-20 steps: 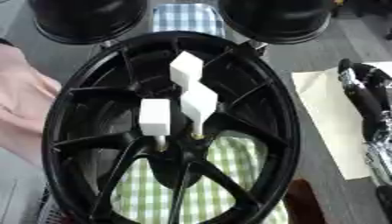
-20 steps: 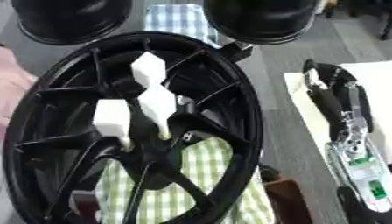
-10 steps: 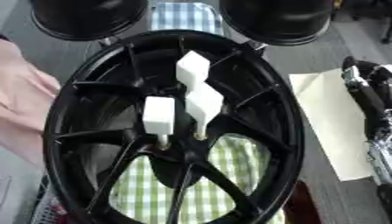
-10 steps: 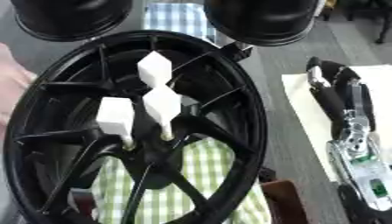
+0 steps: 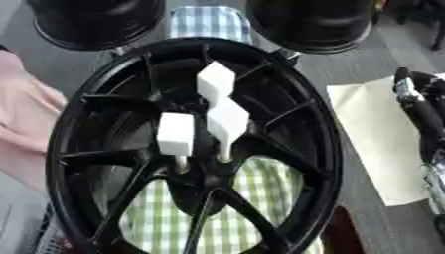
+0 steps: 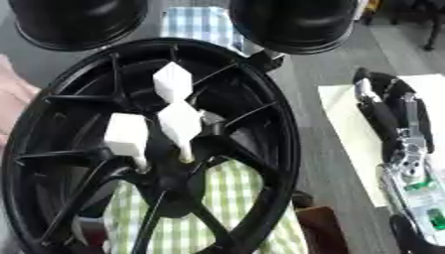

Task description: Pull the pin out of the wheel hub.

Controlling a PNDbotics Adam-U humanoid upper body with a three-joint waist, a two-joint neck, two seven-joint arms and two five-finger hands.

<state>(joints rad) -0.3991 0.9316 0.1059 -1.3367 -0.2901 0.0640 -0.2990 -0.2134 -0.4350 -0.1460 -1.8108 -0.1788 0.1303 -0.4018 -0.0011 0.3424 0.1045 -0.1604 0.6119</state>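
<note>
A black spoked wheel hub lies flat and fills the middle of the view. Three white pins with blocky heads stand in its centre: one at the back, one in the middle and one on the left. Their thin stems go down into the hub's centre. My right hand lies to the right of the hub over a cream sheet, fingers bent at the joints, holding nothing and clear of the rim. My left hand does not show in either view.
Two black round drums stand just behind the hub. A green checked cloth lies under it. Pink fabric borders the left side. The cream sheet covers grey table on the right.
The whole picture has shifted slightly, so the camera moved. The pins, the hub and my right hand keep their places.
</note>
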